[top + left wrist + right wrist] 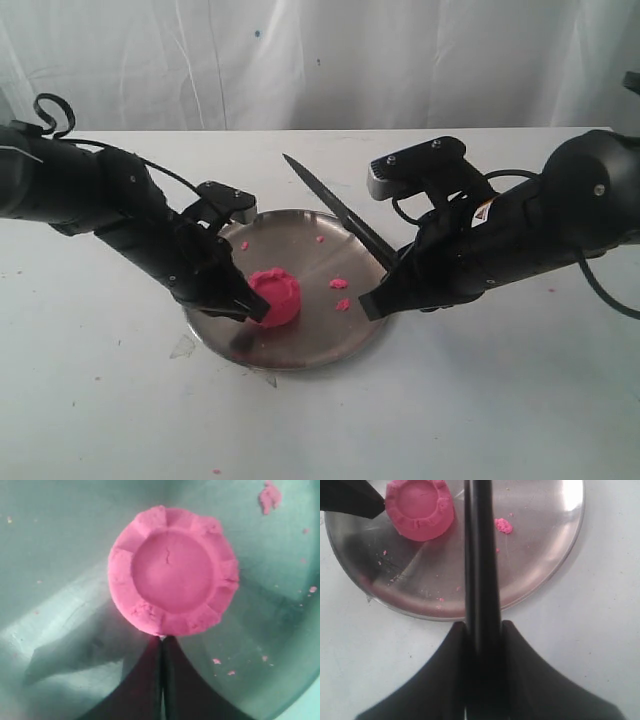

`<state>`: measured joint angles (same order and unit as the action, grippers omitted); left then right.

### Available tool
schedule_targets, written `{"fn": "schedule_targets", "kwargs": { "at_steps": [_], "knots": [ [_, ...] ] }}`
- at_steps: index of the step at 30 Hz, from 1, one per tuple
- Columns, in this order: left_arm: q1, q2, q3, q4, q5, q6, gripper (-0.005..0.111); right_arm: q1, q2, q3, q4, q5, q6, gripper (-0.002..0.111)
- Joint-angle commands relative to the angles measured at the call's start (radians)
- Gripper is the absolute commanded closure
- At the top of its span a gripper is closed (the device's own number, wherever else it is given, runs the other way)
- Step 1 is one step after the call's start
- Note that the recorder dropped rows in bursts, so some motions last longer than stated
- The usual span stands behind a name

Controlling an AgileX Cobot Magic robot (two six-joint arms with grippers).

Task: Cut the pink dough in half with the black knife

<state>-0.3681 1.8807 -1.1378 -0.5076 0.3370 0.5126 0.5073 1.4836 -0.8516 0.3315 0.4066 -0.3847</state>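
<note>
Left gripper (255, 310) against pink dough (277, 296), crumbs (339, 284) nearby

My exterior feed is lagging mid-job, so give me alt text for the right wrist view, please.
The right gripper clamps the black knife, which reaches out over the steel plate. The pink dough, an uncut puck with a crimped rim, sits on the plate beside the blade, the left gripper's tip at its edge.

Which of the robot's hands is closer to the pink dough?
Left. The left hand sits against the dough; the right hand, holding the knife, is by the rim of the plate.
</note>
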Motion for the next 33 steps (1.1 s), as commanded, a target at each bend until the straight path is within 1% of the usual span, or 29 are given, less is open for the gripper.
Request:
{"fn": "schedule_targets", "kwargs": {
  "at_steps": [1, 7, 14, 16, 19, 24, 28, 33],
  "knots": [
    [-0.003, -0.047, -0.024, 0.032, 0.094, -0.001, 0.107, 0.000, -0.006, 0.002, 0.004, -0.010, 0.004, 0.108],
    [0.014, -0.136, -0.024, 0.217, 0.114, -0.179, 0.107, 0.000, -0.006, 0.002, -0.022, -0.010, 0.004, 0.108],
    [0.026, -0.222, -0.024, 0.263, 0.192, -0.202, 0.107, 0.000, 0.026, 0.000, -0.022, 0.041, -0.015, 0.108],
    [0.026, -0.252, -0.019, 0.275, 0.194, -0.213, 0.107, 0.000, 0.029, -0.013, -0.022, 0.062, -0.020, 0.108],
    [0.026, -0.314, 0.023, 0.290, 0.149, -0.231, 0.107, 0.000, 0.032, -0.052, -0.022, 0.128, -0.022, 0.108],
    [0.026, -0.392, 0.137, 0.290, 0.094, -0.222, 0.107, 0.000, 0.034, -0.084, -0.022, 0.229, -0.059, 0.108],
    [0.026, -0.404, 0.215, 0.292, 0.068, -0.222, 0.107, 0.000, 0.044, -0.105, -0.020, 0.288, -0.114, 0.108],
    [0.026, -0.404, 0.258, 0.292, -0.030, -0.222, 0.107, 0.000, 0.070, -0.132, -0.022, 0.330, -0.121, 0.108]
  ]
}}
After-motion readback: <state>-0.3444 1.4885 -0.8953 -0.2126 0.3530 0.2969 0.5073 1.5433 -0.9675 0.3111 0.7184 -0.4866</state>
